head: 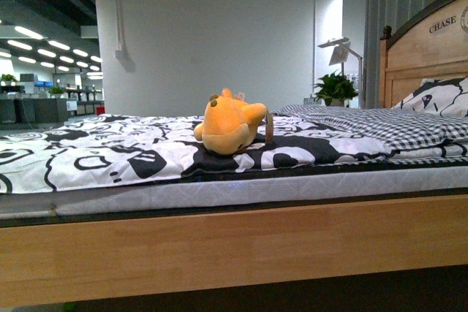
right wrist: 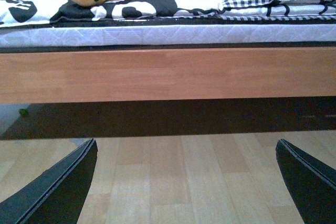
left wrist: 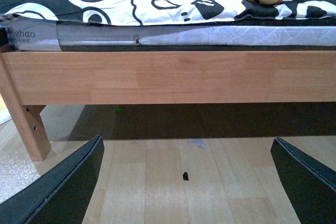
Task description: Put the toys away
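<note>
Now, the bed (head: 241, 195) is seen filling the front view, and its wooden side rail (left wrist: 168, 77) is faced head-on by both wrist cameras from low down, near the floor (left wrist: 157, 182). A knock against that rail is judged the main risk if the arms are driven forward before being raised. The black-and-white sheet (head: 110, 155) could be snagged and dragged up by a grasp made too low. The plush toy (head: 230, 126) is found lying on the sheet near the middle of the bed, well apart from both tools. Soft and rounded, it may be pinched by fur alone and dropped. The left tool (left wrist: 187, 139) and right tool (right wrist: 186, 140) are shown spread wide, with nothing between the fingers.
</note>
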